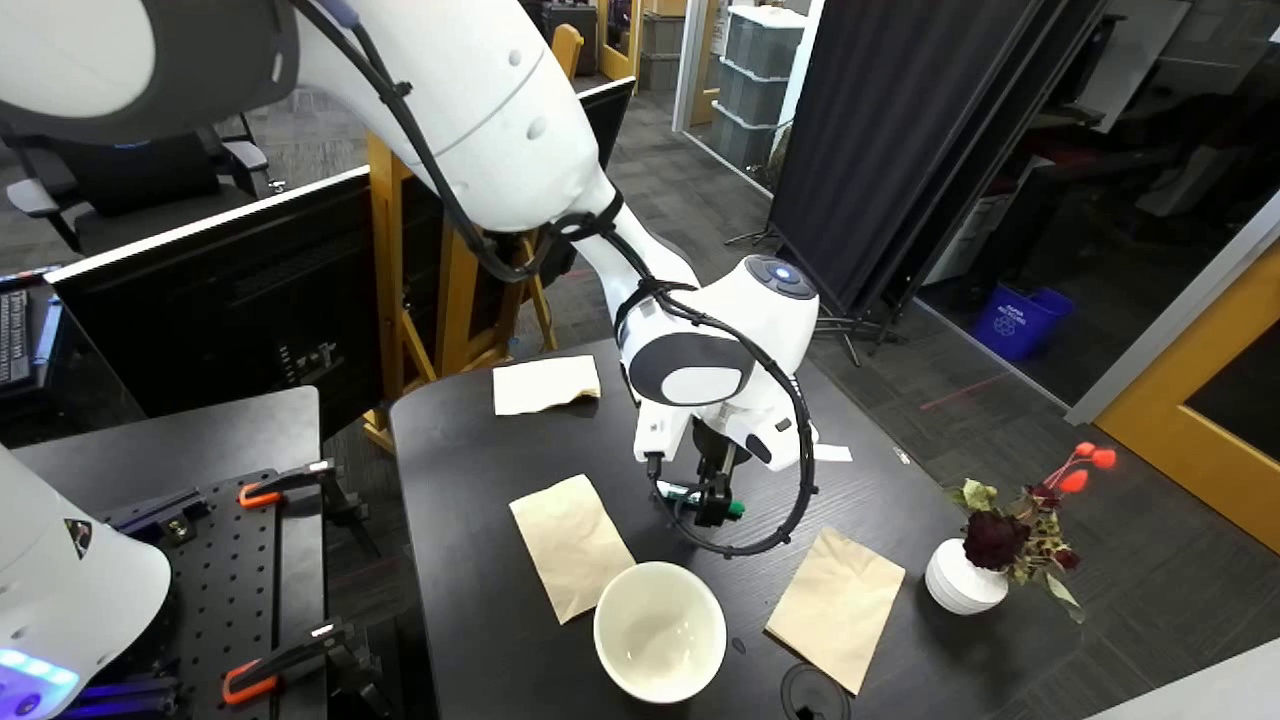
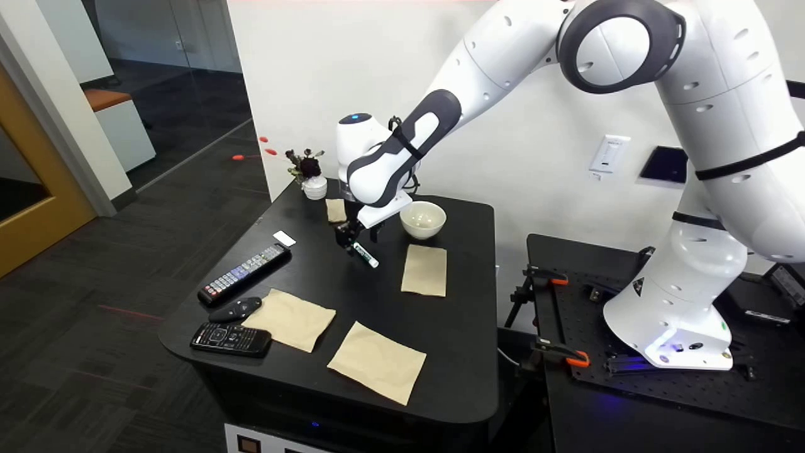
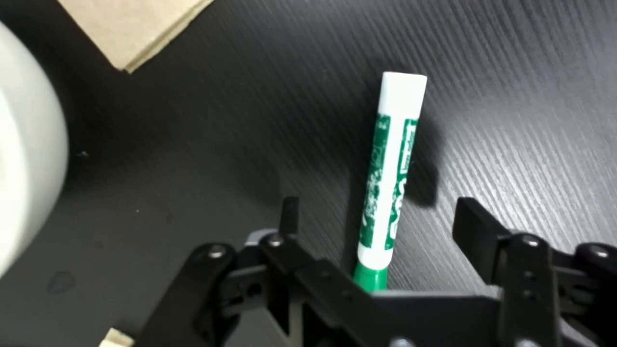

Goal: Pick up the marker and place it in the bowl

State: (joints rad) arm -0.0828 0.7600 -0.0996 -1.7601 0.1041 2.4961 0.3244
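Note:
The marker [image 3: 388, 164], white and green with a green cap, lies on the dark table. It also shows partly behind the gripper in an exterior view [image 1: 680, 492] and with its white end free in an exterior view [image 2: 365, 255]. My gripper [image 3: 378, 212] is open, with one finger on each side of the marker and a gap on both sides. The cap's end is hidden behind the gripper. The gripper is low over the table in both exterior views [image 1: 714, 500] [image 2: 357, 236]. The white bowl [image 1: 660, 685] stands near the marker; its side shows at the wrist view's left edge [image 3: 41, 144].
Beige paper sheets [image 1: 572, 545] [image 1: 838, 608] [image 2: 377, 362] lie around the table. A white vase [image 1: 965, 577] with red flowers stands near the bowl's end. Black remotes [image 2: 245, 274] [image 2: 231, 340] and a white card [image 2: 284, 238] lie along one edge. A black ring [image 1: 815, 690] lies near the bowl.

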